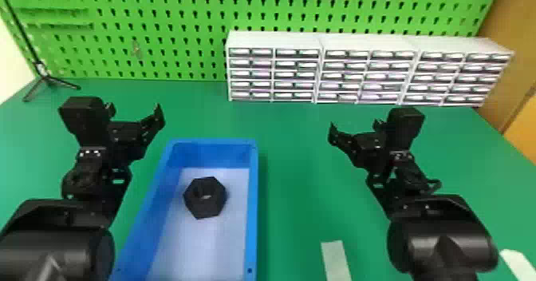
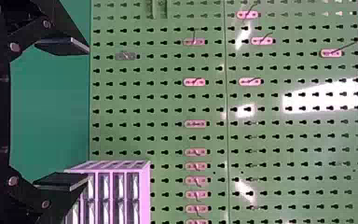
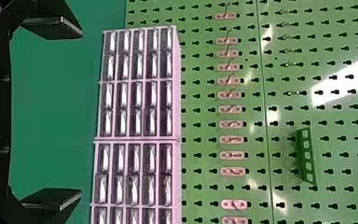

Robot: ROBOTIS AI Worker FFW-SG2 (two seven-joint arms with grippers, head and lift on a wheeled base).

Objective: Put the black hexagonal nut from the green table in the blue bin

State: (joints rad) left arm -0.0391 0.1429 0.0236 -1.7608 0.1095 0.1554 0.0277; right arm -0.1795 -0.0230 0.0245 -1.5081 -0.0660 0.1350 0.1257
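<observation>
- The nut [image 1: 214, 208] lies flat in the bin [image 1: 252, 204], on its pale floor, between the side walls and apart from both.
- The bin sits on the green surface [image 1: 291, 172], between the two arms.
- The left pincer [image 1: 134, 111] is spread wide, with nothing between its fingers; in the head view it shows just left of the bin's far end.
- The right pincer [image 1: 354, 125] is also wide and holds nothing, well to the right of the bin.
- White drawers [image 1: 275, 40] stand along the back of the surface, against the green pegboard [image 1: 167, 32].
- A small black tripod [image 1: 47, 78] stands at the back left.
- A pale strip [image 1: 335, 258] lies on the surface, right of the bin.
</observation>
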